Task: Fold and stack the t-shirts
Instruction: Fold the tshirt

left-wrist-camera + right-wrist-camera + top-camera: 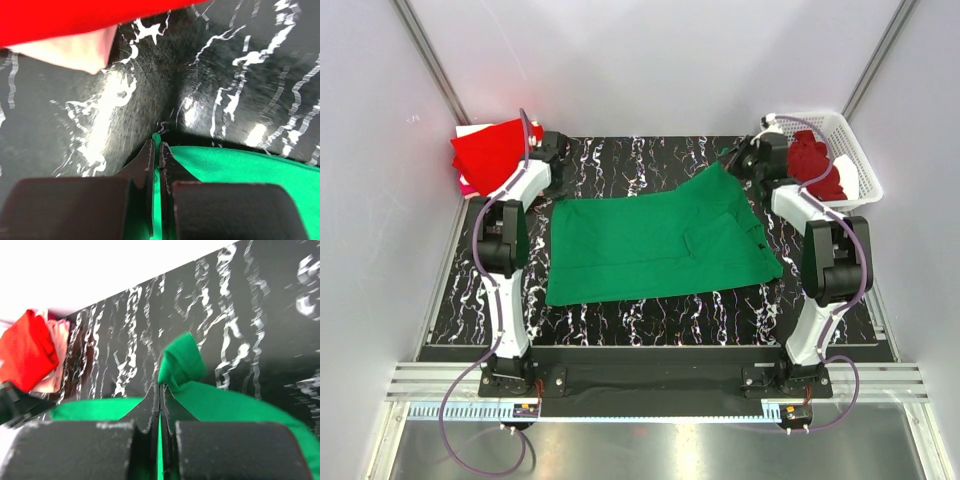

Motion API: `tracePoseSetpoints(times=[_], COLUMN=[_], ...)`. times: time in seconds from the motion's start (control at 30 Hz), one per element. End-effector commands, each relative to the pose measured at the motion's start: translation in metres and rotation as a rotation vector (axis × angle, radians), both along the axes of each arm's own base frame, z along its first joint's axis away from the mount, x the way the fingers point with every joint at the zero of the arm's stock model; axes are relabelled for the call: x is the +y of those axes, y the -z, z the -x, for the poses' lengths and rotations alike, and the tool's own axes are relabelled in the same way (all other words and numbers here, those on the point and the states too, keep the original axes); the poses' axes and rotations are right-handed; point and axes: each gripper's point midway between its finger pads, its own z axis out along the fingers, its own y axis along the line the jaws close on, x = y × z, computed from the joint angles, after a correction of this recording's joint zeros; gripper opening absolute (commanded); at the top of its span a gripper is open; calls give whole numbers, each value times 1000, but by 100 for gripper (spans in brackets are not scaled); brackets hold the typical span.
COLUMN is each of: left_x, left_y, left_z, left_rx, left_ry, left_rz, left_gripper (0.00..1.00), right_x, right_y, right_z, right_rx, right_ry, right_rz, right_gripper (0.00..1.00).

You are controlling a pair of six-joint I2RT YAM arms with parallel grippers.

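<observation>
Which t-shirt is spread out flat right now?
The green t-shirt, mid-table; the red one lies folded far left, the maroon one sits bunched in the basket.

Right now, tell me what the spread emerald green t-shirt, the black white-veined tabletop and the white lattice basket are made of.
The emerald green t-shirt: soft matte knit, likely cotton; it creases and bunches. The black white-veined tabletop: hard, glossy, marble-look, perhaps laminate; it mirrors lights. The white lattice basket: rigid moulded plastic, seemingly, by its even grid.
</observation>
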Motion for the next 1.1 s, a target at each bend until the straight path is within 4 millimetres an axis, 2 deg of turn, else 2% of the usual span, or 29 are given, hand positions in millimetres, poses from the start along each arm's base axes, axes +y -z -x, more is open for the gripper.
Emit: tracePoseSetpoints(times=[0.0,0.33,0.47,0.53,0.57,0.63,0.67,0.7,0.87,0.93,1.07], left_x=[3,-5,-8,-9,-9,-9,-9,-8,-6,-6,-5], left_y=[-55,-79,-73,-77,-72,-76,-75,-74,-73,-70,-71], left_z=[0,28,44,50,56,60,62,67,76,79,83], left_rx=[-106,-135,-117,-127,-116,-127,-125,-120,-130,-123,-127], left_ry=[10,52,78,88,92,96,102,104,128,133,134], left_rz=[0,41,47,52,49,48,44,41,32,30,29], left_gripper=[0,0,0,0,0,0,0,0,0,0,0], right_x=[-6,-6,-10,-11,-12,-14,-18,-20,-26,-28,-36], right_y=[-11,0,8,4,9,2,9,0,-12,-11,-24], right_z=[-6,16,30,36,42,49,55,59,83,91,102], right_rx=[13,86,115,112,125,111,129,112,79,85,58], right_ry=[-39,-63,-59,-56,-54,-49,-33,-24,-2,4,40], right_rz=[53,65,83,84,88,90,99,102,110,113,125], right_gripper=[0,0,0,0,0,0,0,0,0,0,0])
